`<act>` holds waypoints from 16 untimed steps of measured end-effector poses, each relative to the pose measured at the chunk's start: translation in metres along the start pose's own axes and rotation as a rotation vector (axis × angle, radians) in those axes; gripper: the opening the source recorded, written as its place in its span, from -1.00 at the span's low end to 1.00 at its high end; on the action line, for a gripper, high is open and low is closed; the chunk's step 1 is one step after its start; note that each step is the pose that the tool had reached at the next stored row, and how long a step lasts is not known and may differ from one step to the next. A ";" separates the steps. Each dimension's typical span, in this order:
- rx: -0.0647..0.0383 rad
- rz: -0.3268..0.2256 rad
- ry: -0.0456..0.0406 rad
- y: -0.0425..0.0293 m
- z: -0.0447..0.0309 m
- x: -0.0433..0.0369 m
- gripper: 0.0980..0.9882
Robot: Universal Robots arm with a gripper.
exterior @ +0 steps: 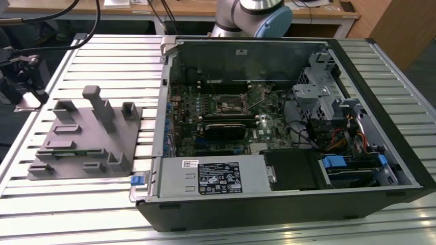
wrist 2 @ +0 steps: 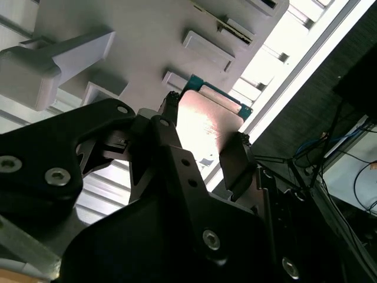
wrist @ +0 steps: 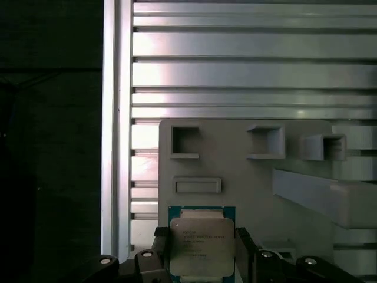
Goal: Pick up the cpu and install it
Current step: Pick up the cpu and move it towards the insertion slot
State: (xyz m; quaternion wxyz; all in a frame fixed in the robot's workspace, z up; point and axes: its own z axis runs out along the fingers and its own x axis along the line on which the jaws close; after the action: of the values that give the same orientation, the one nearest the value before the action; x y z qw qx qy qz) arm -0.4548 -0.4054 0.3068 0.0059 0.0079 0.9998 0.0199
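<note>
Arm pose: the arm point(exterior: 250, 15) has its base at the far side of the slatted metal table point(exterior: 102, 56), behind the open computer case point(exterior: 402, 168). Its dark wrist end point(exterior: 24, 71) sits at the exterior view's left edge, just beside the far left corner of the grey holder block point(exterior: 89, 148) and well apart from the case.

Gripper: in both wrist views the gripper point(wrist: 200, 250) point(wrist 2: 203, 132) points down at the holder block point(wrist: 247, 177) point(wrist 2: 147, 35). Its two black fingers point(wrist: 244, 247) point(wrist 2: 235, 159) are drawn in against opposite edges of the cpu point(wrist: 199, 242) point(wrist 2: 206, 118), one on each side, with no gap visible. The gripper is clamped on the cpu.

Location of the cpu: it sits between the fingers at the edge of the holder block, silvery top up, with a green border showing along its rim. It is raised off the block. The rectangular pockets point(wrist: 197, 186) of the block lie just beyond it.

Case: the board's black-framed socket point(exterior: 228, 104) lies inside, near the middle.
</note>
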 end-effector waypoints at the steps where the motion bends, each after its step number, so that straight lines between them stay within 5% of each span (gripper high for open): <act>1: 0.000 0.000 -0.0001 0.0001 -0.0006 0.0000 -0.02; 16: 0.000 0.000 -0.0001 0.0010 -0.0086 -0.0001 -0.02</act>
State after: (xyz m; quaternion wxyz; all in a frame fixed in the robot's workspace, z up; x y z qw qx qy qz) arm -0.4548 -0.4048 0.3154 0.0059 0.0079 0.9998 0.0199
